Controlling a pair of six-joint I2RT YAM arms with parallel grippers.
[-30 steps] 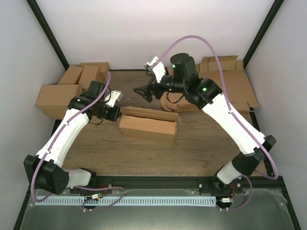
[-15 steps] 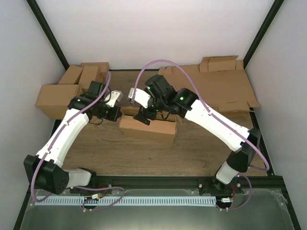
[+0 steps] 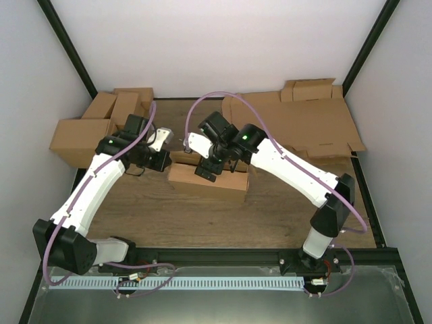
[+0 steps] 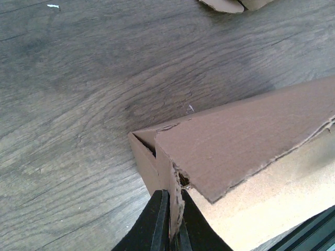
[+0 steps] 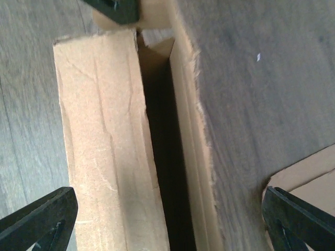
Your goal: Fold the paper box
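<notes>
The paper box (image 3: pixel 223 182) lies long and half-formed in the middle of the wooden table, with its top open. My left gripper (image 3: pixel 167 162) is at the box's left end, shut on an upright end wall (image 4: pixel 168 180) that stands pinched between the black fingers (image 4: pixel 157 219). My right gripper (image 3: pixel 206 169) hovers just above the box's left half. It is open wide, and its fingertips (image 5: pixel 44 219) straddle the front panel (image 5: pixel 104 146) and the dark open slot. Nothing is held between them.
Several brown cartons (image 3: pixel 91 125) cluster at the back left. A pile of flat cardboard sheets (image 3: pixel 307 121) lies at the back right. White walls and black frame posts close in the table on three sides.
My right arm came down, and now hangs over the box, still open. The left arm and box stayed put.
</notes>
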